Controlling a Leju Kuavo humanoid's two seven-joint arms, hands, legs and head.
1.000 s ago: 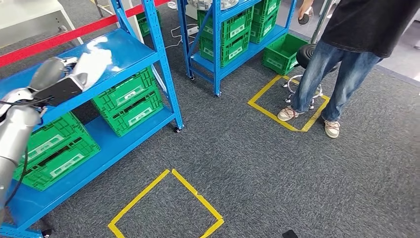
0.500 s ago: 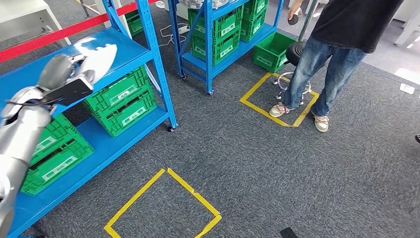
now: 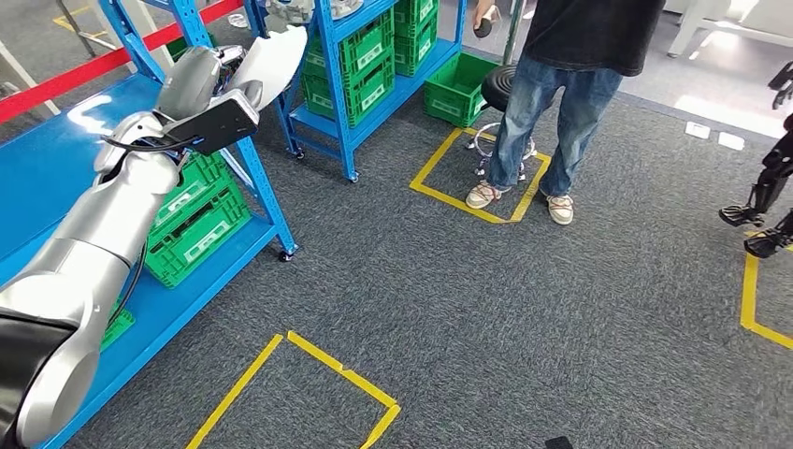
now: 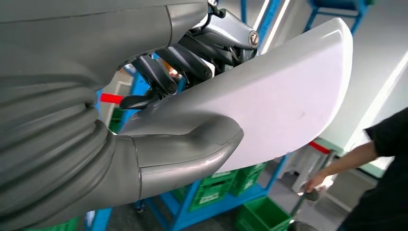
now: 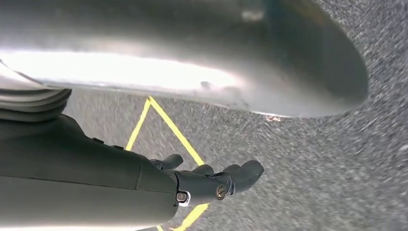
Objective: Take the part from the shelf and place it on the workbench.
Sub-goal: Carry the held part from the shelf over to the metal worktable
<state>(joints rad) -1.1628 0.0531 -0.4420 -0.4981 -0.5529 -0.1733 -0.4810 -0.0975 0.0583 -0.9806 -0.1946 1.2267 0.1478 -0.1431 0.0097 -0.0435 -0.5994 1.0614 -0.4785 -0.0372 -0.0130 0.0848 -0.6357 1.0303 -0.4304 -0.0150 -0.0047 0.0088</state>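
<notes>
Our view has swung right off the shelf (image 3: 56, 178) while our left robot hand (image 4: 192, 91) clamps the white part (image 3: 271, 61); next we find the surface

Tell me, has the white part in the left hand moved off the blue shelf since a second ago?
Yes. The white part was over the blue shelf top; now it is past the shelf's corner post, toward the aisle.

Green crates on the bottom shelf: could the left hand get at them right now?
Probably not. The left hand is raised high and grips the white part, so it isn't free; the green crates sit well below it, under the blue shelf.
</notes>
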